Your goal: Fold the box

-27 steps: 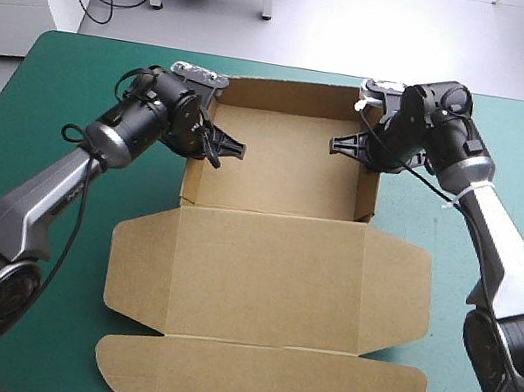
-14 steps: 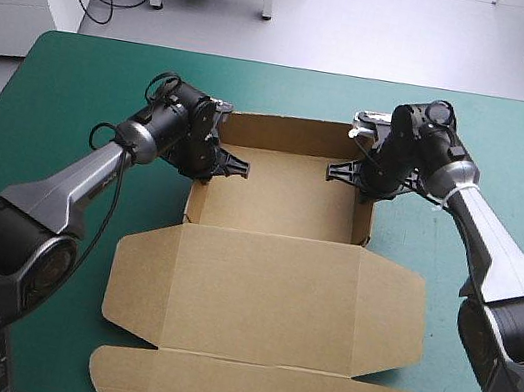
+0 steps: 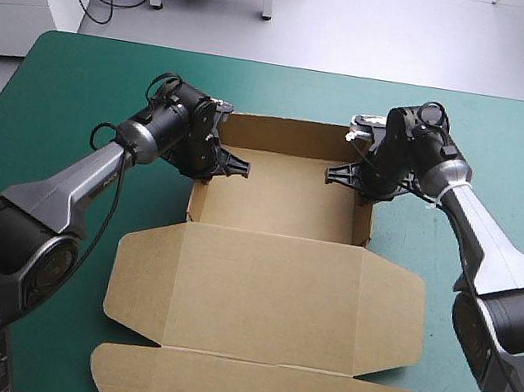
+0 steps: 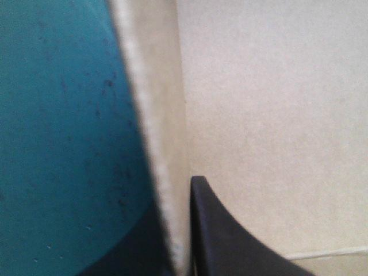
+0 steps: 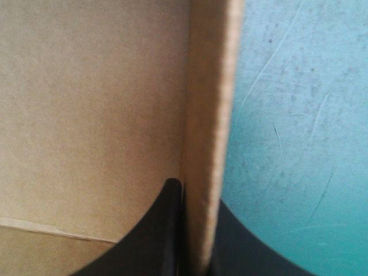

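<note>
Both nearly closed: left gripper (image 3: 219,161) pinching box (image 3: 266,288) left wall, right gripper (image 3: 349,176) pinching right wall.

Bright, even overhead light fills the worktop (image 3: 89,84). The box (image 3: 266,288) throws thin, soft shadows along its edges, deepest beside the jaws at its side walls.

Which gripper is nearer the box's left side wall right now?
Left. The left gripper is shut on that wall of the box, one finger inside the tray; the right gripper is across the tray, shut on the opposite wall.
</note>
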Motion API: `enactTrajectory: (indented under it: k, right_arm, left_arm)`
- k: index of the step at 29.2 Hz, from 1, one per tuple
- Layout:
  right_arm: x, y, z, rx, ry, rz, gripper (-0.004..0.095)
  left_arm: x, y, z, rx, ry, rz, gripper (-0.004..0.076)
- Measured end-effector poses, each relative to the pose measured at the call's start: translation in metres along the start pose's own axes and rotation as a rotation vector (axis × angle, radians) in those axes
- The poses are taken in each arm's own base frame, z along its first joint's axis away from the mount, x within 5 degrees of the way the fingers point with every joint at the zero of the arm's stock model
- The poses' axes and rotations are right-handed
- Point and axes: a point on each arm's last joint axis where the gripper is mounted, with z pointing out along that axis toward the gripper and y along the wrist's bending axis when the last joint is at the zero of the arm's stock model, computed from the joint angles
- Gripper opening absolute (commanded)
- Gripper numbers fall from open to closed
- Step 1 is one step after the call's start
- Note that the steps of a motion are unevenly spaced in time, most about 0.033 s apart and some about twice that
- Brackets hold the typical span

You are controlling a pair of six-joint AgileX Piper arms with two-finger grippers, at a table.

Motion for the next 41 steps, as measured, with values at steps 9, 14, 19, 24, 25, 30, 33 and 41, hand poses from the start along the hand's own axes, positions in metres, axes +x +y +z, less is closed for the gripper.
enactTrajectory:
  k: [9, 14, 19, 24, 25, 30, 33, 41]
  right_arm:
    - [0.0, -0.002, 0.001, 0.025, 0.002, -0.032, 0.0789]
    - [0.0, -0.003, 0.001, 0.037, 0.006, -0.037, 0.081]
    - [0.0, -0.005, 0.001, 0.052, 0.004, -0.043, 0.081]
    - [-0.004, -0.004, -0.004, 0.049, -0.023, -0.056, 0.081]
    - [-0.006, -0.004, -0.007, 0.048, -0.034, -0.062, 0.081]
    - [-0.018, -0.001, -0.031, 0.039, -0.116, -0.093, 0.081]
    - [-0.026, 0.001, -0.049, 0.031, -0.183, -0.1, 0.081]
    - [-0.017, 0.001, -0.101, 0.024, -0.296, -0.138, 0.081]
  left_arm:
    - [-0.001, 0.0, 0.004, -0.006, -0.001, -0.004, 0.0142]
    - [0.005, 0.004, 0.013, -0.045, 0.069, 0.0, 0.0391]
    - [0.005, 0.004, 0.015, -0.057, 0.083, 0.004, 0.0496]
    - [-0.002, 0.004, 0.004, -0.064, 0.048, -0.012, 0.0496]
    - [-0.005, 0.003, 0.0, -0.057, 0.029, -0.018, 0.0496]
    - [-0.022, -0.002, -0.028, -0.009, -0.075, -0.039, 0.0496]
    - [-0.029, -0.003, -0.048, 0.018, -0.137, -0.045, 0.0496]
    - [-0.019, 0.01, -0.143, 0.059, -0.365, -0.04, 0.0496]
